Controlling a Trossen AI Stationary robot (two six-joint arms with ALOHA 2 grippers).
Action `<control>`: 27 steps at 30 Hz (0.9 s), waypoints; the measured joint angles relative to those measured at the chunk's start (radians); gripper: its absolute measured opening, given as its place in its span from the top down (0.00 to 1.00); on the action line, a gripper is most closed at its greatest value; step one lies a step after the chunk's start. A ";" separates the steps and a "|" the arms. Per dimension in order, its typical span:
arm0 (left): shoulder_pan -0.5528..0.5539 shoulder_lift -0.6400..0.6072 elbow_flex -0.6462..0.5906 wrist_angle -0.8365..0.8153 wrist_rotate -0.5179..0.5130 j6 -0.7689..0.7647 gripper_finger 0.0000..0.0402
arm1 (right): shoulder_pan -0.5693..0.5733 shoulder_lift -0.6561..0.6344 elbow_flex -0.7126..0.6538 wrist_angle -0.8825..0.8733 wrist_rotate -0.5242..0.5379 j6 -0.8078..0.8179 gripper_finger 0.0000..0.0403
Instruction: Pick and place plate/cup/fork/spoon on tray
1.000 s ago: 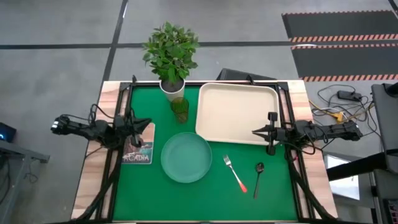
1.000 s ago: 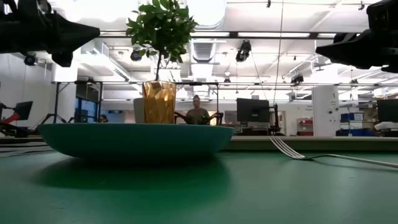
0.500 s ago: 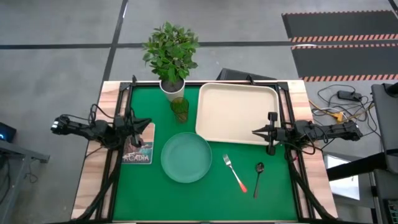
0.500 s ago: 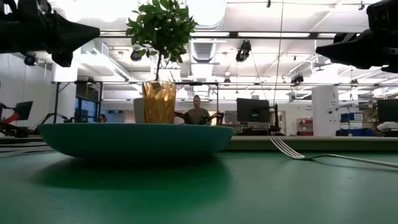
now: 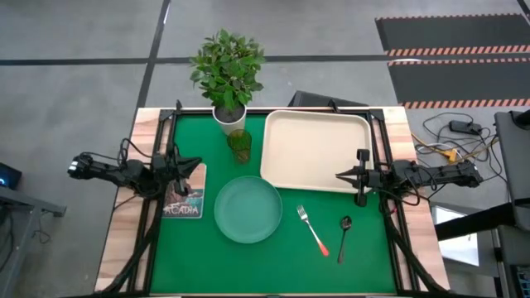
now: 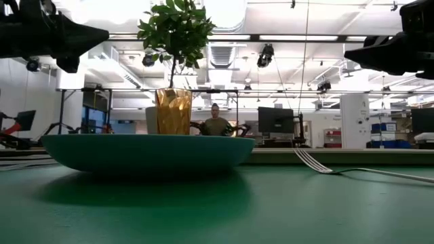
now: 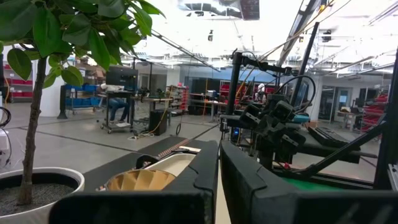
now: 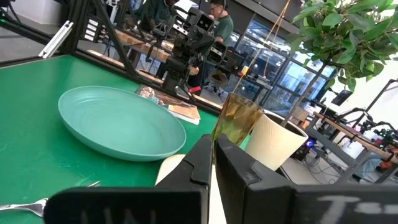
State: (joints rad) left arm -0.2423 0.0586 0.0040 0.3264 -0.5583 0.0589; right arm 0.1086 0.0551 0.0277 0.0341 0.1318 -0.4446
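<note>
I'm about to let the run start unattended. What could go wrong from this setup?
The cup stands right beside the plant pot, so a claw reaching for it might knock the plant over. The fork and spoon lie flat and close together on the mat; picking one may nudge the other.

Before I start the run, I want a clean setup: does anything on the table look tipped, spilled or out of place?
Nothing stands out. The tray is bare, the plate lies flat, the cup stands upright by the plant pot, and the fork and spoon lie apart on the mat. A booklet lies under the left gripper.
</note>
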 joint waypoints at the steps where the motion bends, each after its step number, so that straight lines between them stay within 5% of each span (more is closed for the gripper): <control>1: 0.000 0.000 0.000 0.000 0.000 0.000 1.00 | 0.000 0.000 0.000 0.000 0.000 0.000 0.98; 23: 0.000 0.000 0.000 0.000 0.000 0.000 1.00 | 0.000 0.000 0.000 0.005 0.000 0.001 0.98; 27: 0.000 0.000 0.000 0.000 0.000 0.000 1.00 | 0.000 0.000 0.000 0.055 -0.001 0.241 0.98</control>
State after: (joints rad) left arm -0.2420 0.0586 0.0040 0.3265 -0.5583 0.0591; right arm 0.1089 0.0555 0.0277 0.0896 0.1310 -0.2037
